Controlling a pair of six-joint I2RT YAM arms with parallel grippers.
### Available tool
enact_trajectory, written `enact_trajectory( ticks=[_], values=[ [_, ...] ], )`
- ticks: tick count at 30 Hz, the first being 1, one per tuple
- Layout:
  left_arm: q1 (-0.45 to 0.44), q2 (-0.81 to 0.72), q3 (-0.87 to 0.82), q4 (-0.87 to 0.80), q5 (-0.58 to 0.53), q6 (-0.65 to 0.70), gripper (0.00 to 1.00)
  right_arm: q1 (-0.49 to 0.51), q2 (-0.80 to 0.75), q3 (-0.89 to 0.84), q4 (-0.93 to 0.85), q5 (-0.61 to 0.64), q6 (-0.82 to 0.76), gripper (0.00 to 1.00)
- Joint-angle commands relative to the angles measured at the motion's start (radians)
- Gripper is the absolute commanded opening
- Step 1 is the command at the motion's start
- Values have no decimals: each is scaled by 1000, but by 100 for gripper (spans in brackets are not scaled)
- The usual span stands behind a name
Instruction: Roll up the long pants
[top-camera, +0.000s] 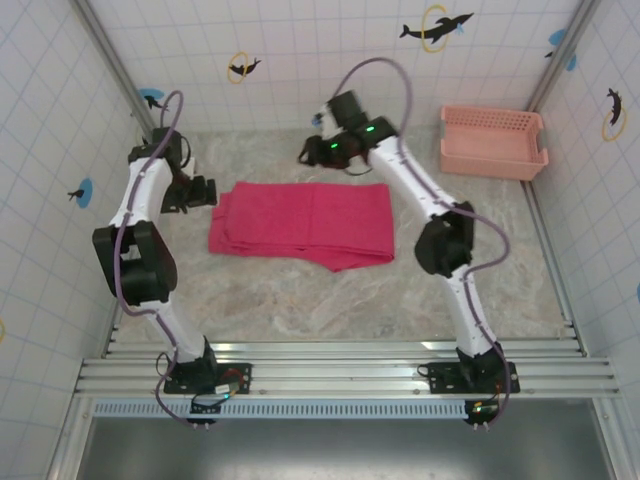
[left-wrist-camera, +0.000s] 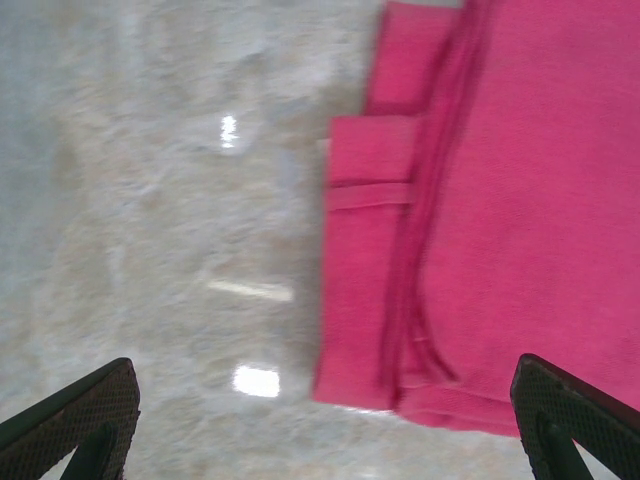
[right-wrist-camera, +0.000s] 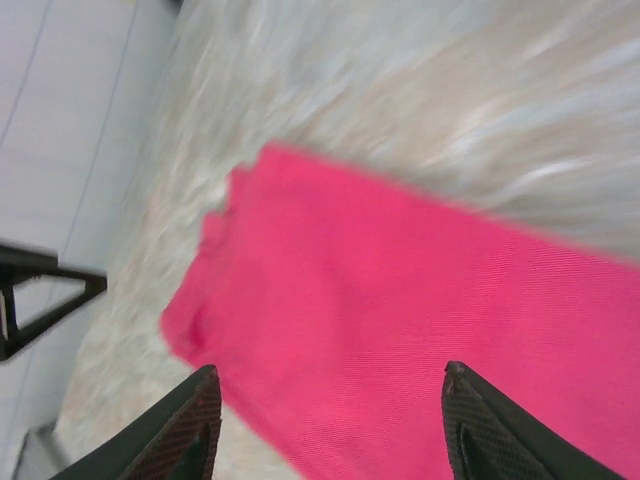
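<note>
The long pants lie folded flat as a magenta-red strip across the middle of the table. My left gripper hovers at their left end, wide open. In the left wrist view the gripper frames the hem corner of the pants, with one dark fingertip over bare table. My right gripper hangs just behind the back edge of the cloth. In the right wrist view it is open above the pants, nothing between its fingers.
A pale pink slotted basket stands at the back right corner. Tiled walls close in the table on the left, back and right. Bare marbled tabletop stretches between the pants and the arm bases.
</note>
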Motion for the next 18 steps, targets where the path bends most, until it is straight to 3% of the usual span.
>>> enact_trajectory(
  ticks=[1, 5, 9, 18],
  values=[
    [-94, 17, -58, 35, 43, -86, 98, -109, -187, -167, -170, 102, -176, 61],
    [-188, 72, -104, 57, 85, -143, 98, -224, -276, -411, -148, 117, -251, 62],
    [-230, 66, -185, 90, 107, -184, 98, -271, -265, -571, -97, 99, -288, 62],
    [-244, 72, -261, 84, 82, -209, 97, -273, -112, -629, -22, 24, -299, 61]
  ],
)
